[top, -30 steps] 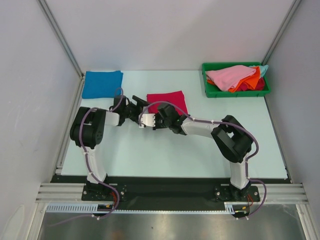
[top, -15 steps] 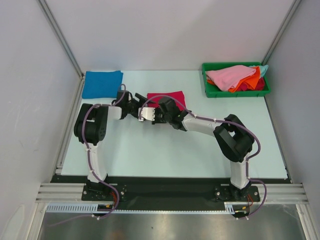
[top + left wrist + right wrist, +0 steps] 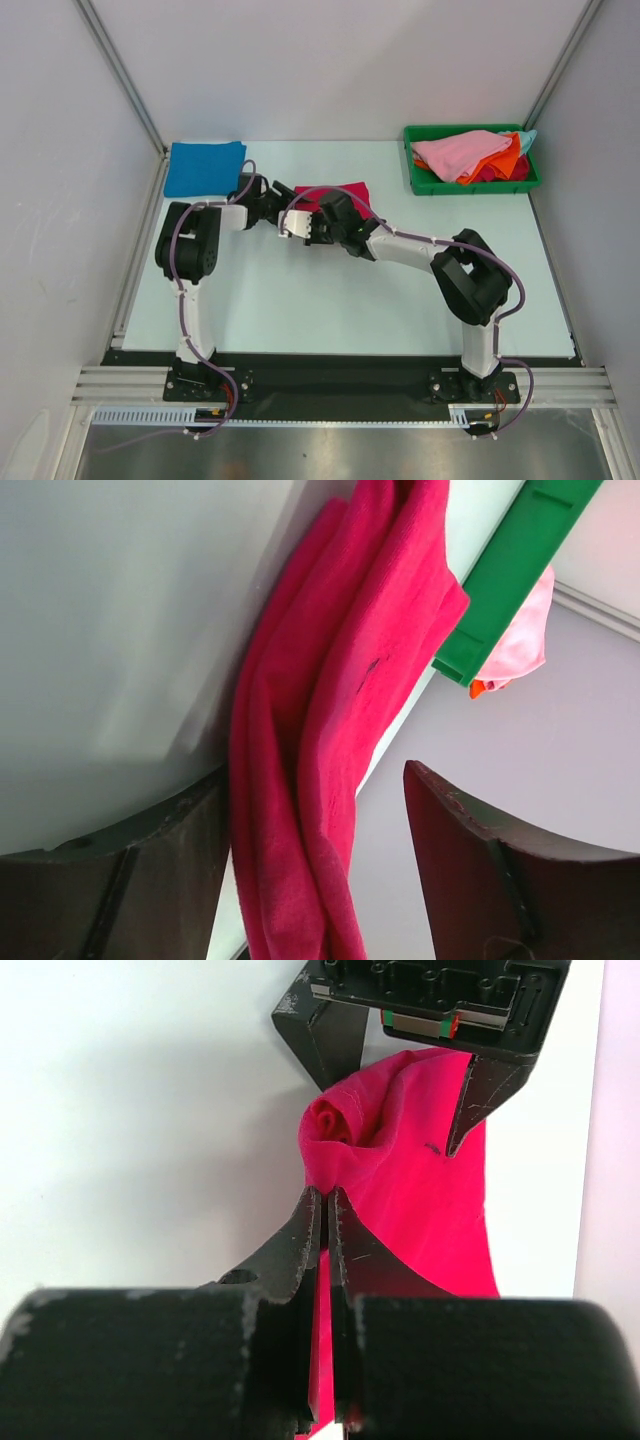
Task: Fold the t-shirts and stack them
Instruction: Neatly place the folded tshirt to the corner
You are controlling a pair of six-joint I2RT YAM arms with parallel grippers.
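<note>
Just grey walls [image 3: 330, 70] around a pale mint desk [image 3: 330, 300]. One blue cloth t-shirt [image 3: 205, 167] lies folded flat in the far left corner, so that one's done. The crimson cloth t-shirt [image 3: 350, 193] sits folded at the back middle with both arms at its near-left edge. The left jaws are apart, straddling the bunched hem. The right jaws are pressed together, tips on the cloth (can't tell if they pinch any). I'd guess it goes on the blue next. The pink, orange and light blue shirts [image 3: 460, 152] lie crumpled in the green plastic bin [image 3: 470, 186].
</note>
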